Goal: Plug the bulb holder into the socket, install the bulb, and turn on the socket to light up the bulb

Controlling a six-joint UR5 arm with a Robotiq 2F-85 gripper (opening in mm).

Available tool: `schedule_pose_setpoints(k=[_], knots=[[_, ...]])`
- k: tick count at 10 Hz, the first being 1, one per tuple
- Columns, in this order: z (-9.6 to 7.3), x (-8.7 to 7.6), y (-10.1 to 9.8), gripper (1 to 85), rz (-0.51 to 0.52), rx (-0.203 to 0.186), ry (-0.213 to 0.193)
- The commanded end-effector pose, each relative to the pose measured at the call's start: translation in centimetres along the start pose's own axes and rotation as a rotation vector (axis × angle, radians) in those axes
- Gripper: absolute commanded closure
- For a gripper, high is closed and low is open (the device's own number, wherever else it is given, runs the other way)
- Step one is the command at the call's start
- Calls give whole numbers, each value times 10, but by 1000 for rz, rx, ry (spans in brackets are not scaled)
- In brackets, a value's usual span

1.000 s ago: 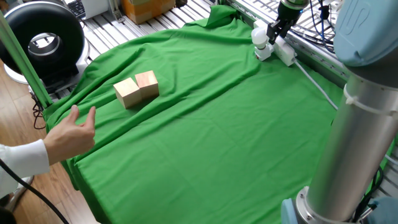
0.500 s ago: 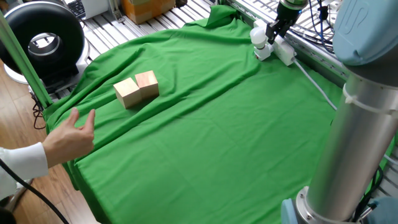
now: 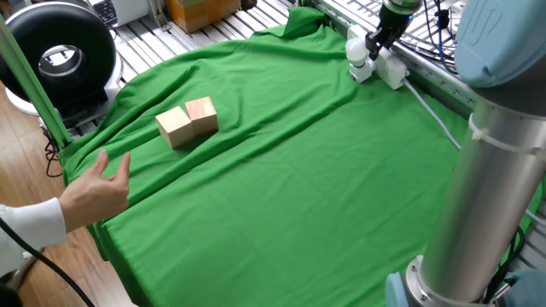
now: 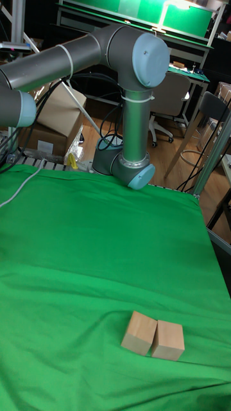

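Nothing has visibly moved: gripper (image 3: 376, 43), grip unclear, hovers at bulb (image 3: 357, 52) atop socket (image 3: 389, 70).

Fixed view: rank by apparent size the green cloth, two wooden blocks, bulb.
1. green cloth, by far the largest.
2. left wooden block and right wooden block: look alike, no ranking.
3. bulb, smallest, though it sits farther from the camera, so true size is unsure.
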State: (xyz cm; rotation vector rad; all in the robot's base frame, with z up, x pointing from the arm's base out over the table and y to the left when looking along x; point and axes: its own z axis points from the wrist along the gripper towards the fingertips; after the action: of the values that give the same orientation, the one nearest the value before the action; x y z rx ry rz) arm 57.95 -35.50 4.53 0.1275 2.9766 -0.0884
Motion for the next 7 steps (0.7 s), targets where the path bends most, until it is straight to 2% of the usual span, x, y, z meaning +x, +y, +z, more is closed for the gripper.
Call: schedule_pose_setpoints(k=[1, 2, 3, 4, 7], knots=[[-2, 0, -3, 617, 9, 6, -4], [-2, 1, -5, 697, 8, 13, -3], [-3, 1, -8, 840, 9, 24, -4], [-4, 1, -9, 847, 7, 27, -6], [-5, 0, 1, 847, -7, -13, -21]])
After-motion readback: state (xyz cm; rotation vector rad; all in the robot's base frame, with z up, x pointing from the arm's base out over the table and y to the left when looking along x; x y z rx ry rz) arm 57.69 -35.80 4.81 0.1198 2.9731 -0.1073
